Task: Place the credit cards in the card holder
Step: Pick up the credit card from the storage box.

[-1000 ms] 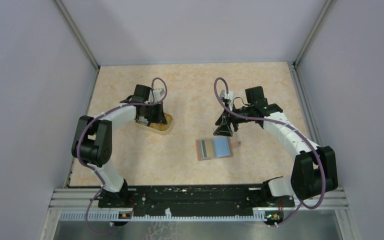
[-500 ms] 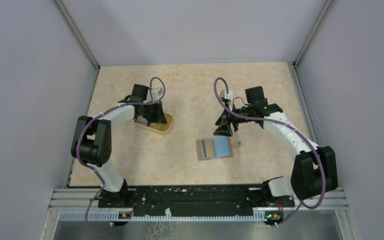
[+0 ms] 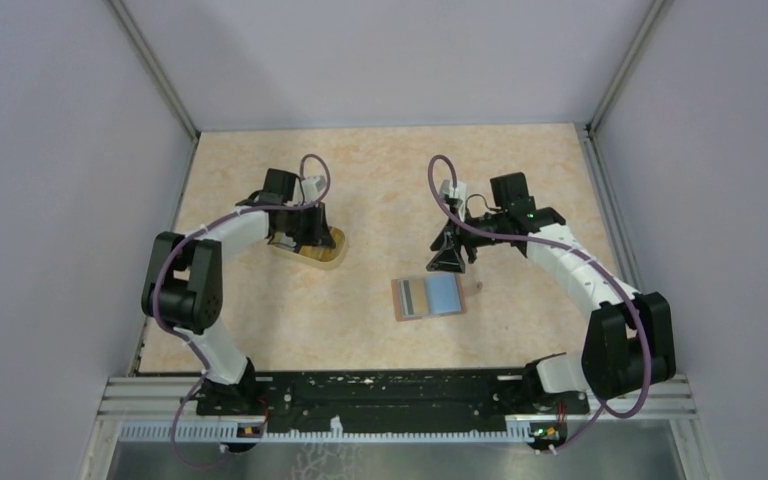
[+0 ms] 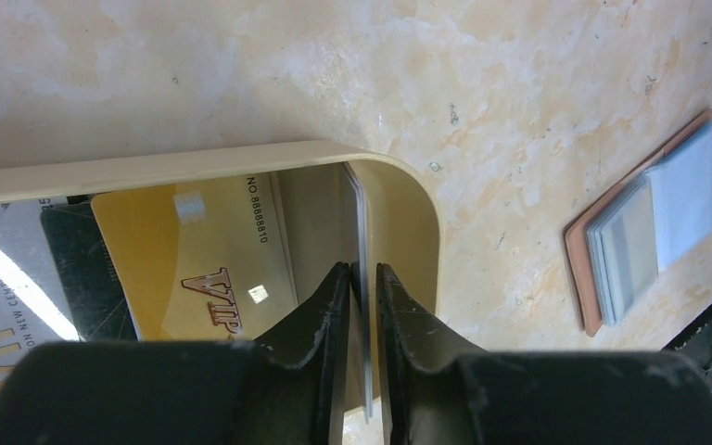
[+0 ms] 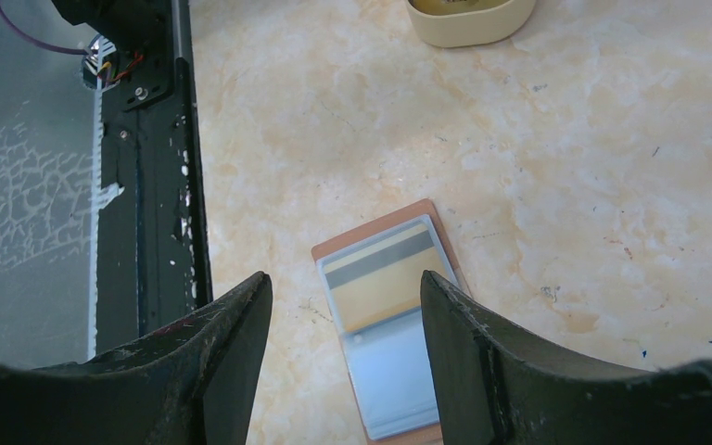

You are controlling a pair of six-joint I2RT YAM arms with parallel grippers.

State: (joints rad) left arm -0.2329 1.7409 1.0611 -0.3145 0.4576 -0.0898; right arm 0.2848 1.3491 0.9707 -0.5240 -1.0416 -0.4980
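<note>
The card holder [image 3: 428, 296] lies open on the table, light blue lining up, with an orange-yellow striped card [image 5: 380, 278] in one pocket. My right gripper [image 5: 345, 287] hovers open above it, holding nothing. My left gripper [image 4: 363, 269] is down in the translucent yellowish cup [image 4: 408, 185] at the left [image 3: 322, 250]. Its jaws stand slightly apart around a thin white credit card [image 4: 362, 222] seen edge-on, with a sliver of gap on each side. A gold VIP card [image 4: 195, 269] lies in the cup beside it.
The black base rail [image 5: 153, 185] runs along the near table edge, left of the card holder in the right wrist view. Grey walls enclose the table on three sides. Bare tabletop [image 3: 380, 200] lies between cup and holder.
The left jaws have parted a little from the white card they were shut on. Both arms stay almost where they were.
</note>
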